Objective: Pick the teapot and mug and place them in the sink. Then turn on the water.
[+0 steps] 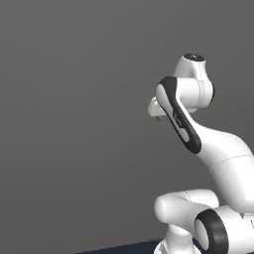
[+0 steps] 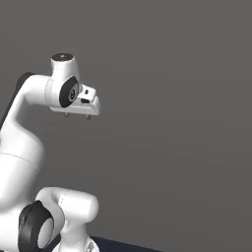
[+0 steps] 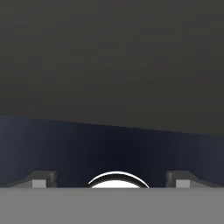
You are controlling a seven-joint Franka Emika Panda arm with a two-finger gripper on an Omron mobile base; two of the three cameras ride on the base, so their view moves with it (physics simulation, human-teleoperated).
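While fingers (image 3: 111, 181) sit spread wide, empty: teapot's likely rigid, rounded, slick — I'd grip across the body; mug by rim.

The pictures give very little to place this scene. Both base views look onto a plain, flat dark grey wall (image 1: 74, 99) with no shelf, tile, window or fitting on it, evenly lit and without texture, as in a rendered room. Along the bottom edge of each base view runs a narrow strip of dark navy-blue floor (image 2: 128, 245) under the robot's white pedestal. The hand view shows the same two surfaces, the dark grey wall above meeting the navy floor below in a straight, slightly tilted line. What sort of room it is cannot be told.
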